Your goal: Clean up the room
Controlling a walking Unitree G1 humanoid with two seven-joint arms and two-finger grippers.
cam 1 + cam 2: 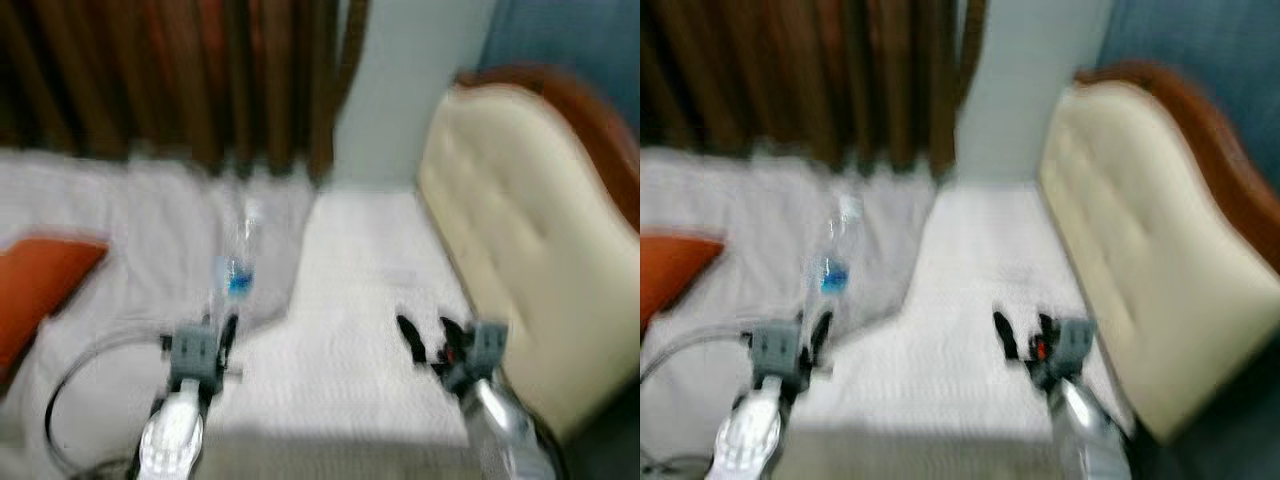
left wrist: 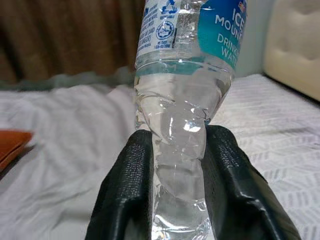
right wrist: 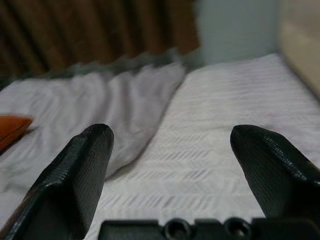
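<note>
A clear plastic water bottle (image 2: 182, 100) with a blue label stands upright in my left gripper (image 2: 172, 185), whose black fingers (image 2: 127, 195) squeeze its crumpled lower body. In the left eye view the bottle (image 1: 238, 265) rises above the left gripper (image 1: 222, 335) over the white bed (image 1: 350, 300). My right gripper (image 1: 428, 338) hovers open above the bed's right side, close to the headboard, with nothing between its fingers (image 3: 80, 175).
A cream padded headboard (image 1: 520, 230) with a wooden rim stands to the right. Brown curtains (image 1: 170, 70) hang behind the bed. An orange pillow (image 1: 35, 285) lies at the left, and a dark cable (image 1: 70, 385) loops over the sheet.
</note>
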